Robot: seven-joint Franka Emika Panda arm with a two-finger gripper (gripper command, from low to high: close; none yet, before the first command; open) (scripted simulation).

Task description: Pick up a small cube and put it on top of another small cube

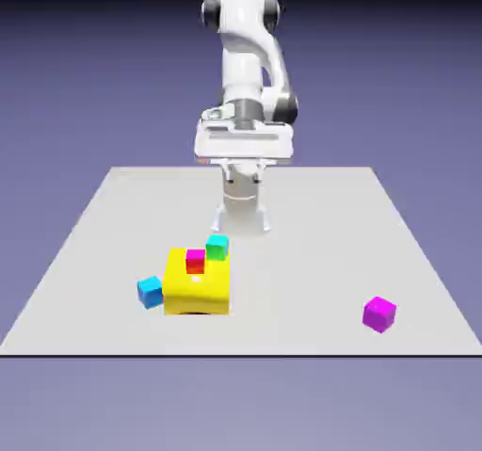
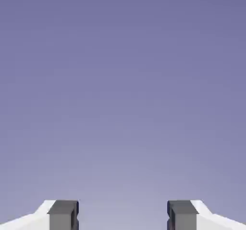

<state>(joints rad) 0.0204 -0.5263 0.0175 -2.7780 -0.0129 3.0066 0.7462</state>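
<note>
So the purple cube (image 1: 379,314) is sitting by itself near the front edge of the pale table (image 1: 311,251), over on the exterior view's right. Gripper (image 1: 244,178) is up over the far part of the table, fingers (image 2: 63,214) spread wide with nothing between them. On the left there's a chunky yellow block (image 1: 197,294), with a pink-and-red cube (image 1: 196,261) and a teal one (image 1: 217,248) around its top, can't tell if they're touching it, and a blue cube (image 1: 151,292) just beside it.
</note>
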